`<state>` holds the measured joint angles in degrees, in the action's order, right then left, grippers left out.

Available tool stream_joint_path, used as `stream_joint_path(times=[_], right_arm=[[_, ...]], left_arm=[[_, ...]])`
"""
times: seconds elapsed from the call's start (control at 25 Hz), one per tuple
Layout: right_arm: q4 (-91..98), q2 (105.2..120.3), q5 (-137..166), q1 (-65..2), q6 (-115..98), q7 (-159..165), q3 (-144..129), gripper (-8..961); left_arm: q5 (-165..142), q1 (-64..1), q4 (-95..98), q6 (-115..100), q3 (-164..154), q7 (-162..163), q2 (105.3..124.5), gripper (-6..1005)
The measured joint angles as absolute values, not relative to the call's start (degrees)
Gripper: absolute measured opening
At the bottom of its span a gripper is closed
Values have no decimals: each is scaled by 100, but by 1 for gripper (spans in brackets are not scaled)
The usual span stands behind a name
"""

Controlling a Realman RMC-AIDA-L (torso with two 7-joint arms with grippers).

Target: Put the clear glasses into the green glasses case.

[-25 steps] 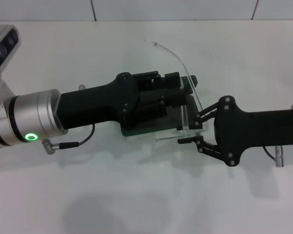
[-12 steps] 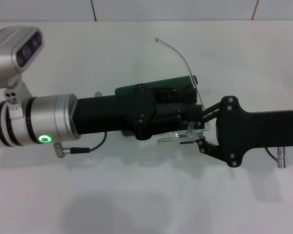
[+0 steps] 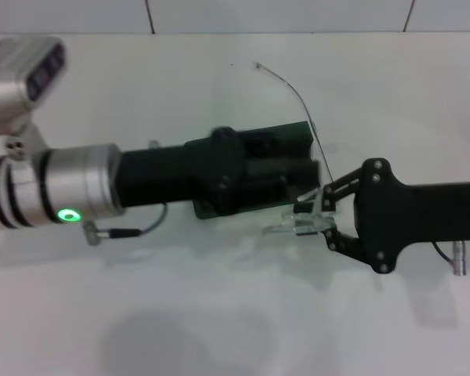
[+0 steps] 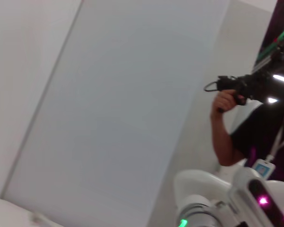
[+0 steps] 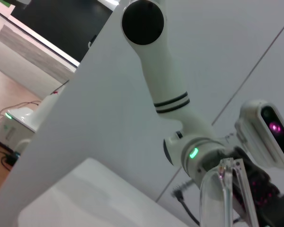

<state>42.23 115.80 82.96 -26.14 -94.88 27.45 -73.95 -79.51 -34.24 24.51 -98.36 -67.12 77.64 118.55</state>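
Observation:
In the head view the green glasses case (image 3: 288,133) lies at the table's middle, mostly covered by my left gripper (image 3: 294,176), which reaches over it from the left. Its fingers blend into the dark case. The clear glasses (image 3: 298,225) stand at the case's right end. One thin clear arm (image 3: 291,88) curves up and away toward the back. My right gripper (image 3: 312,218) comes in from the right and is shut on the glasses' lower part. The right wrist view shows the clear glasses (image 5: 225,189) close up in front of my left arm (image 5: 156,85).
A white tabletop (image 3: 219,313) surrounds the case, with a tiled wall (image 3: 282,16) behind it. A thin cable (image 3: 133,229) hangs under my left wrist. In the left wrist view a person (image 4: 236,118) holding a camera stands off to the side.
My left gripper advanced over the case and then eased back a little. My right gripper drifted slightly right and down, taking the glasses with it.

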Motion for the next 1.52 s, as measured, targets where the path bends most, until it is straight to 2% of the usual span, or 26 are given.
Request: stream_joint_path(times=[0.24, 0.4, 0.6, 0.92, 1.52], right_arm=[[4554, 11539, 8311, -2424, -10396, 2741, -7372, 118], [4721, 11564, 8302, -2363, -10964, 2741, -7399, 118], [4441, 11609, 8081, -2627, -11287, 2742, -7748, 118], [3439, 11619, 7344, -3303, -10406, 3020, -8485, 118], [3263, 11612, 7034, -3369, -9358, 4526, -8445, 117]], left_arm=[[-7979, -3279, 2444, -9715, -6378, 7782, 11622, 466], [-7993, -3250, 2443, -9371, -6388, 7762, 11592, 465], [-8064, -3394, 2465, -9174, -6433, 7656, 11711, 464], [-8103, -3604, 2528, -9228, -6419, 7576, 11839, 465], [-7702, -3438, 2601, -9692, -6381, 6999, 11885, 463]])
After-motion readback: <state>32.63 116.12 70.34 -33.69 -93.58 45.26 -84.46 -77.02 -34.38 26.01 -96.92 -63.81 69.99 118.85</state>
